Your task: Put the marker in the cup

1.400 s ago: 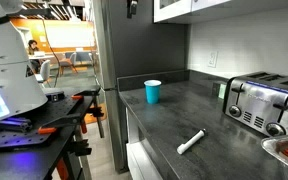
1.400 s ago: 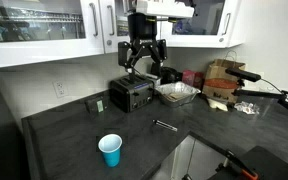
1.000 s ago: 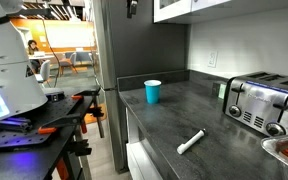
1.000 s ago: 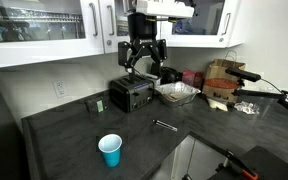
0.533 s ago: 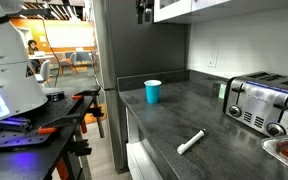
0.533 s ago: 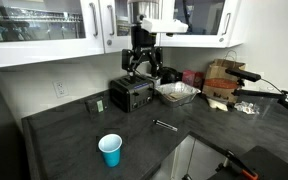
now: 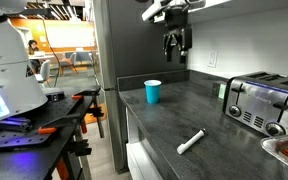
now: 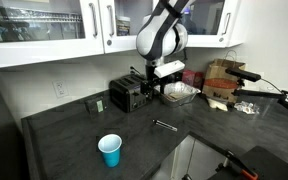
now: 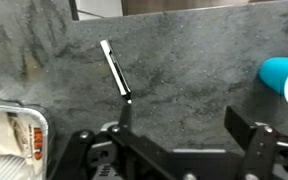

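The marker (image 7: 191, 142), a slim white stick, lies flat on the dark counter near its front edge; it also shows in an exterior view (image 8: 165, 126) and in the wrist view (image 9: 115, 68). The light-blue cup (image 7: 153, 91) stands upright on the counter, apart from the marker, also seen in an exterior view (image 8: 110, 151) and at the right edge of the wrist view (image 9: 286, 80). My gripper (image 7: 174, 52) hangs high above the counter, open and empty (image 9: 189, 125), over bare counter between marker and cup.
A chrome toaster (image 7: 262, 103) stands at the back of the counter (image 7: 184, 115). A foil tray (image 8: 177, 93) with packets sits beside it, also at the left of the wrist view (image 9: 9, 135). Boxes (image 8: 220, 84) lie further along. Cabinets (image 8: 54, 30) hang above.
The arm has swung down and forward from up by the cabinets, and the gripper now hangs lower over the counter. Marker and cup have not moved.
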